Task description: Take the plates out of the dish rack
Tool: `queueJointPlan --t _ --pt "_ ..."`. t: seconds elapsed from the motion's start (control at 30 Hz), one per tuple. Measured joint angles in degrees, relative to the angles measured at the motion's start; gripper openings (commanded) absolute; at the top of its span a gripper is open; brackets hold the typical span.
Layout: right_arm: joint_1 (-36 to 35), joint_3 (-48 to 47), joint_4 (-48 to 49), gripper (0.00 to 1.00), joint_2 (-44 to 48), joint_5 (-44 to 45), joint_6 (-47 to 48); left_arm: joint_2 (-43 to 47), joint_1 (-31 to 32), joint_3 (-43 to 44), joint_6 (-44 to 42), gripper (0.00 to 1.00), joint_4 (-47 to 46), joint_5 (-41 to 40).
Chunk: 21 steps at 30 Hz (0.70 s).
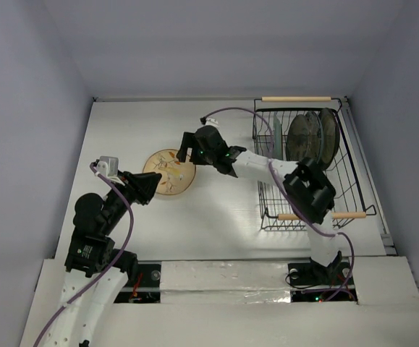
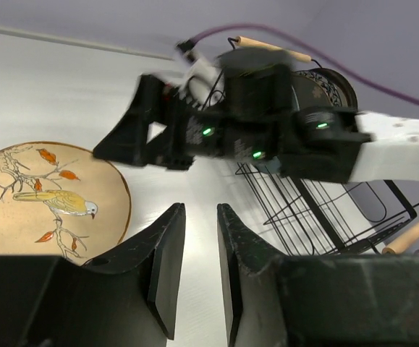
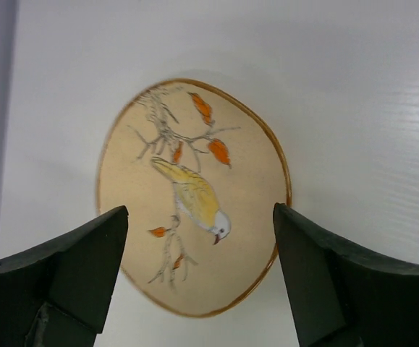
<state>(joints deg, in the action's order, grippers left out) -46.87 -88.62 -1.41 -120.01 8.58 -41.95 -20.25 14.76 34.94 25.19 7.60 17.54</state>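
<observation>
The tan plate with a bird and branch motif (image 1: 167, 177) lies flat on the white table, left of centre; it also shows in the left wrist view (image 2: 43, 199) and the right wrist view (image 3: 195, 144). My right gripper (image 1: 185, 153) hovers above its far right edge, wide open and empty (image 3: 200, 213). My left gripper (image 1: 158, 184) sits at the plate's near left edge, its jaws a narrow gap apart with nothing between them (image 2: 200, 210). The black wire dish rack (image 1: 354, 166) stands at the right. It holds a teal plate (image 1: 276, 137) and darker plates (image 1: 307, 137) on edge.
The rack's wooden handles lie at its far end (image 1: 296, 98) and near end (image 1: 321, 215). The right arm (image 1: 267, 168) stretches leftward from the rack across the table. Grey walls close in the table at the back and sides.
</observation>
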Motion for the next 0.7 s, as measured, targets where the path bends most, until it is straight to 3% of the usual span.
queueJointPlan --t 0.03,0.07,0.1,0.23,0.33,0.37,0.4,0.5,0.57,0.7 --pt "0.0 0.3 -0.1 0.69 1.7 0.2 1.0 0.0 -0.2 0.0 0.0 0.22 0.0 0.0" --pt "0.0 1.1 -0.1 0.41 4.0 0.5 1.9 -0.1 -0.3 0.0 0.0 0.22 0.0 0.0" --pt "0.0 2.0 0.0 0.0 6.8 1.0 3.2 -0.1 -0.3 0.0 0.0 0.22 0.0 0.0" --pt "0.0 6.2 -1.1 0.0 19.4 6.3 8.0 -0.2 -0.6 0.0 0.0 0.15 0.0 0.0" --pt "0.0 7.1 -4.0 0.0 28.1 14.0 12.8 -0.2 -0.6 0.0 0.0 0.03 0.0 0.0" --pt "0.0 7.1 -5.2 0.04 30.5 17.1 14.4 -0.2 -0.6 0.0 0.0 0.0 0.0 0.0" --pt "0.0 7.5 -6.3 0.25 32.7 20.3 16.0 -0.2 -0.6 0.0 0.0 0.0 0.0 0.0" --pt "0.9 8.8 -10.6 0.66 37.0 28.9 19.6 -0.2 -0.6 0.0 0.0 0.0 0.1 -0.5" --pt "2.3 9.4 -14.1 0.71 38.2 33.8 21.7 -0.2 -0.6 0.0 0.0 0.02 0.1 -0.9" --pt "7.0 11.8 -19.8 0.72 38.1 38.9 24.0 -0.2 -0.6 0.0 0.0 0.09 0.1 -1.1"
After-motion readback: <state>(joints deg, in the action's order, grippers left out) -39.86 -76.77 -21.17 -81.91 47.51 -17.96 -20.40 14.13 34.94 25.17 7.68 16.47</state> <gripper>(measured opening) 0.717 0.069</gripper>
